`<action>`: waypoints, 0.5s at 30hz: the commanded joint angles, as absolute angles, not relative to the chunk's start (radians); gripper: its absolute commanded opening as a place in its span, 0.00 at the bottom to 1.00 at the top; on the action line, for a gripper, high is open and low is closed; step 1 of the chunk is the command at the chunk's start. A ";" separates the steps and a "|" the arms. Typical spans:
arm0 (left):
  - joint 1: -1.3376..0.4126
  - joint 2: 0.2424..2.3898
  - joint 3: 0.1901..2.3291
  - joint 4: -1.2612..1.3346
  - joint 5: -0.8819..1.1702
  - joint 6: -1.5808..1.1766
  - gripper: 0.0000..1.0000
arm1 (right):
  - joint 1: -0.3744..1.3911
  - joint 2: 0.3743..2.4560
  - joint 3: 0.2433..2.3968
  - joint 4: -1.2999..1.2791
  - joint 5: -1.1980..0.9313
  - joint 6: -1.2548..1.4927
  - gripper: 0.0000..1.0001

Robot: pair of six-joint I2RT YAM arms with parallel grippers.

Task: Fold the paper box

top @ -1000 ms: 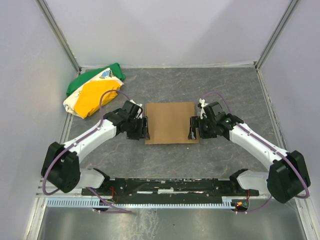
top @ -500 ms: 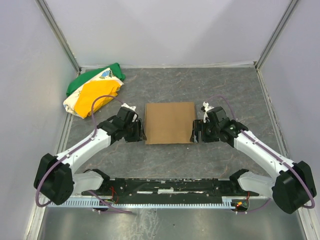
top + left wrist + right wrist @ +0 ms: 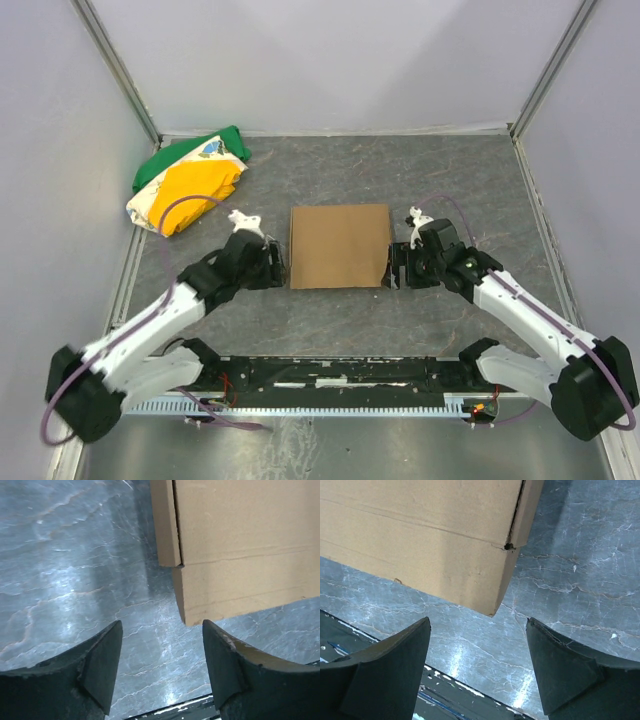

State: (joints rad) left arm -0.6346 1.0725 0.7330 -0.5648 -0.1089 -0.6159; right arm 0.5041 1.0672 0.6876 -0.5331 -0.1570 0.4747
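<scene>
Brown cardboard paper box (image 3: 339, 245), plain, left end effector (image 3: 161, 626) apart, right end effector (image 3: 478, 622) apart

Matt brown cardboard paper box (image 3: 339, 245) (glossy stone-like table (image 3: 450, 180))

Paper box (image 3: 338, 245): plain brown, no print. Table (image 3: 340, 170): dark grey with pale marble veining. Cloth bundle (image 3: 188, 185): green, yellow and white, with a small print on the white, possibly blue, too tiny to call. My left arm (image 3: 150, 320) and right arm (image 3: 520, 305): white links, black joints. My left gripper (image 3: 161, 625) and right gripper (image 3: 478, 621): matte black.
</scene>
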 commanded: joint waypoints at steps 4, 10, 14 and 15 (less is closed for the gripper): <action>-0.719 0.412 0.384 -0.325 -0.412 -0.754 0.78 | 0.510 1.004 0.676 -0.486 -0.167 0.491 0.85; -0.719 0.355 0.253 -0.246 -0.377 -0.854 0.79 | 0.511 1.068 0.684 -0.461 -0.168 0.519 0.86; -0.719 0.539 0.298 -0.099 -0.424 -0.839 0.78 | 0.501 1.129 0.737 -0.431 -0.140 0.525 0.95; -0.719 0.593 0.321 -0.059 -0.451 -0.822 0.78 | 0.494 1.154 0.763 -0.430 -0.127 0.521 0.98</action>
